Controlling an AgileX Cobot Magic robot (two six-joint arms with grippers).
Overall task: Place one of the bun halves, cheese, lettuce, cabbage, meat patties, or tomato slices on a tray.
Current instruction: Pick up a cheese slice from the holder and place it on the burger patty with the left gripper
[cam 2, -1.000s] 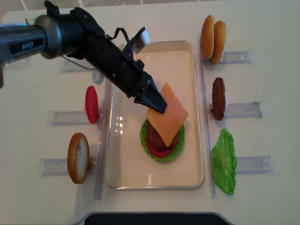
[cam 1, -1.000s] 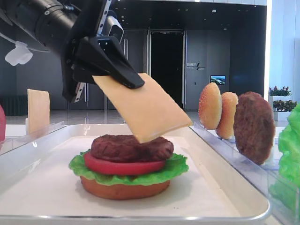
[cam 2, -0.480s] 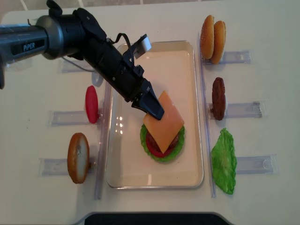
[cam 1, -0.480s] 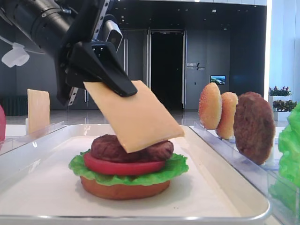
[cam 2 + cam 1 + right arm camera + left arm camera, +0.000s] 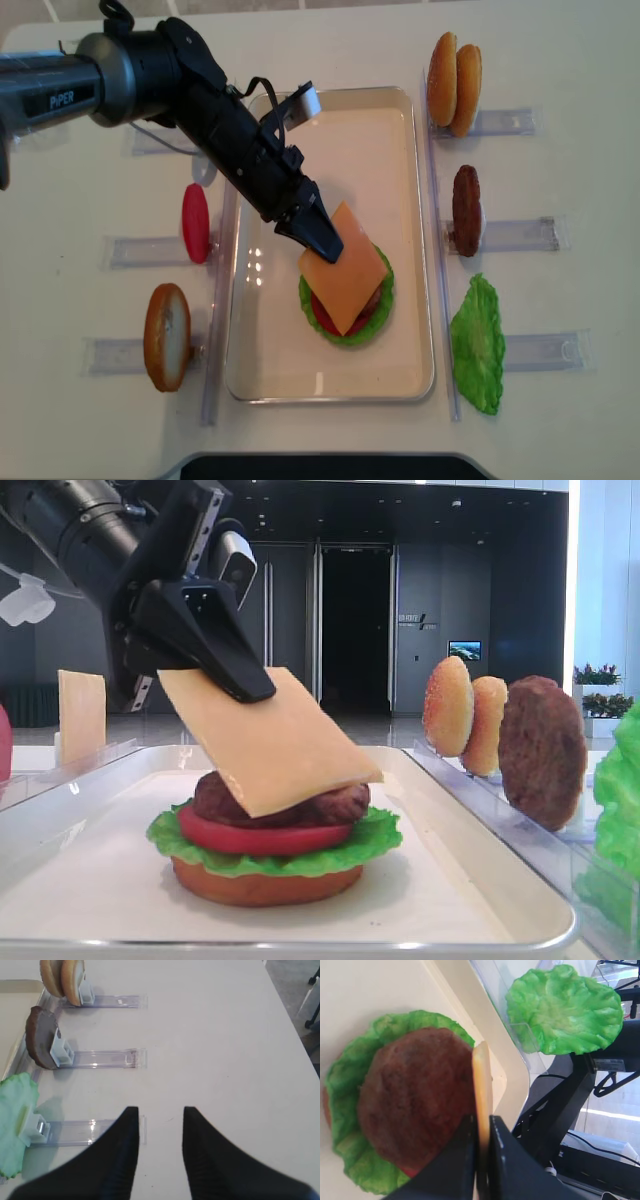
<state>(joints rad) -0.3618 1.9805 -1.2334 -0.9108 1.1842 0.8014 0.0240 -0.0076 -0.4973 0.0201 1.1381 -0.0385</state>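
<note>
Pale tabletop (image 5: pixel 80 400) fills the overhead view; at lower centre the large white shallow tray (image 5: pixel 405 385) holds a stack of bun base, green ruffled lettuce (image 5: pixel 312 322), red tomato slice and dark brown grainy meat patty (image 5: pixel 330 805). Tilted over that patty, the thin pale-orange square cheese slice (image 5: pixel 346 268) is pinched at its upper corner by the black left gripper (image 5: pixel 322 240), clamped tight on it. At far right stand two sesame bun halves (image 5: pixel 453 83). The right gripper (image 5: pixel 159 1125), in its wrist view, stands parted, holding nothing
</note>
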